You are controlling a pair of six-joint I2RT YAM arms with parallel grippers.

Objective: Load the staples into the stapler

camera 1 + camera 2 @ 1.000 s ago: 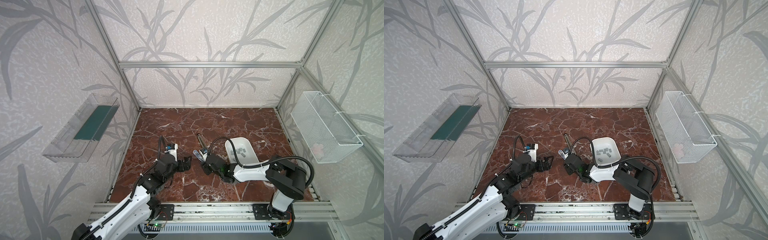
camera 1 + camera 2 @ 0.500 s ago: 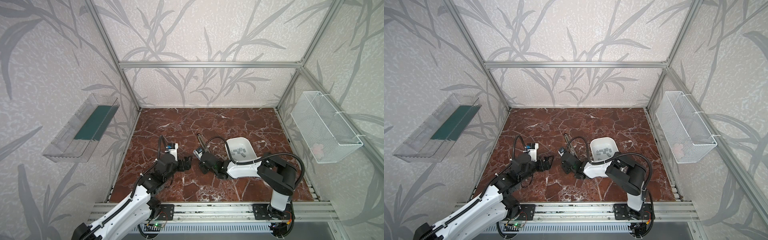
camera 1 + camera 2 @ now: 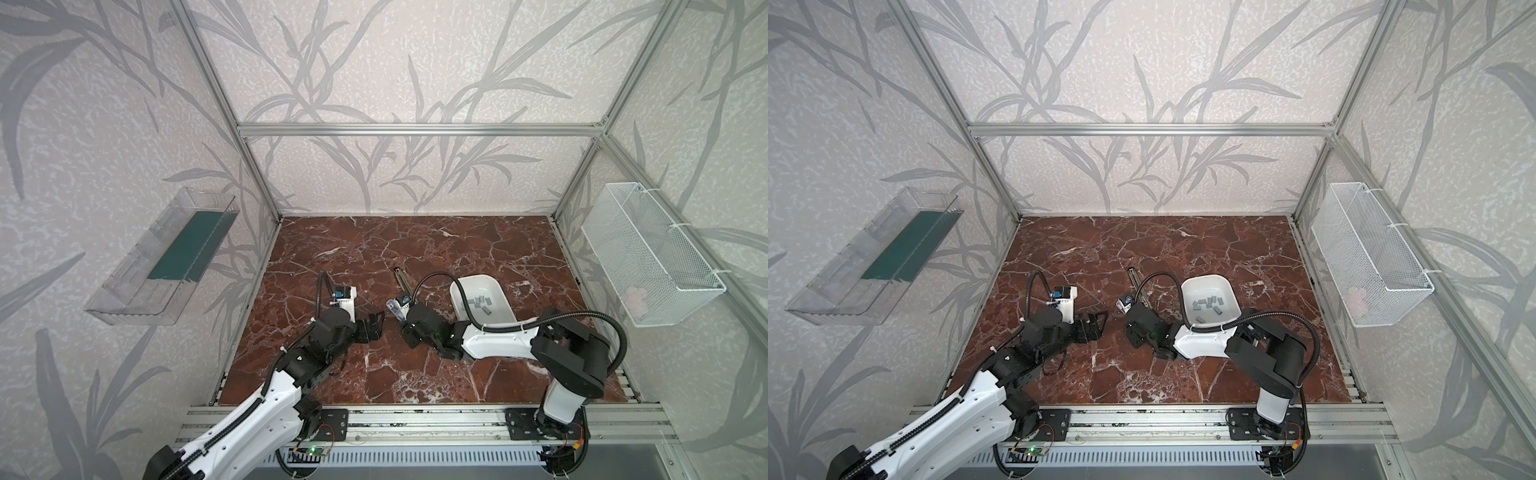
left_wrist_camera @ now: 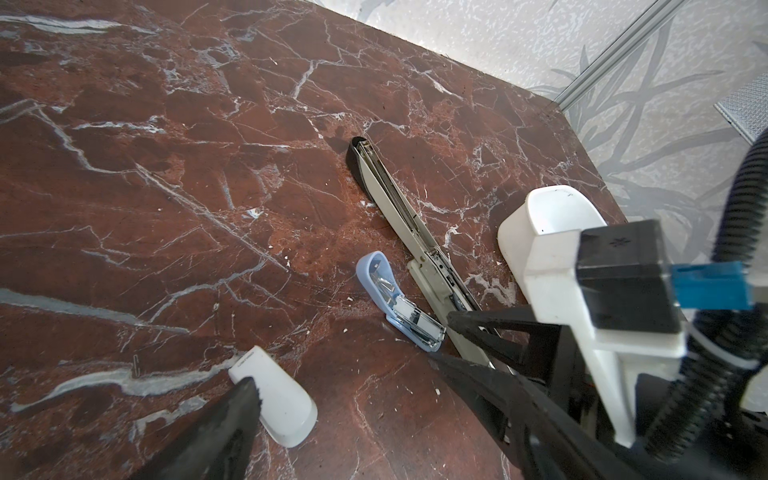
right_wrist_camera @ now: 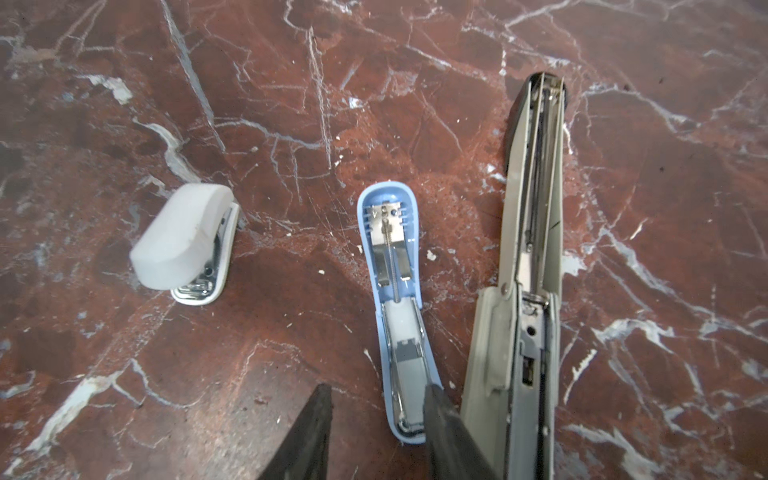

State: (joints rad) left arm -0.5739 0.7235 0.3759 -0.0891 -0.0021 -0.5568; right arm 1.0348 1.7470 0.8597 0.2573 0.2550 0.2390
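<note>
Status: three staplers on the table (image 3: 415, 249).
- blue stapler (image 5: 397, 299): folded out flat with the magazine channel facing up, which is how you want it for dropping a strip in from above.
- long grey stapler (image 5: 528, 249): just beside the blue one, also hinged open.
- white stapler (image 5: 183, 241): closed, lying apart from the other two.

The right end effector (image 5: 376, 392) is low over the blue stapler's magazine end, fingers apart, not clamped on anything. One finger (image 5: 440, 419) sits against the blue body's edge, in the gap between it and the grey one. That reads as nudging or squaring it up rather than a grasp (my guess). There's a grey piece in the channel, and I can't tell if it's a strip or the pusher.

The left end effector (image 3: 377, 329) is spread wide, empty, near the white stapler. It's probably parked there to brace a body when needed.

the staples (image 3: 480, 301) lie loose in the white bin (image 3: 478, 276), just beyond the right forearm and well apart from the blue stapler. Neither end effector holds a strip, so a pick from the bin looks like the next need.
</note>
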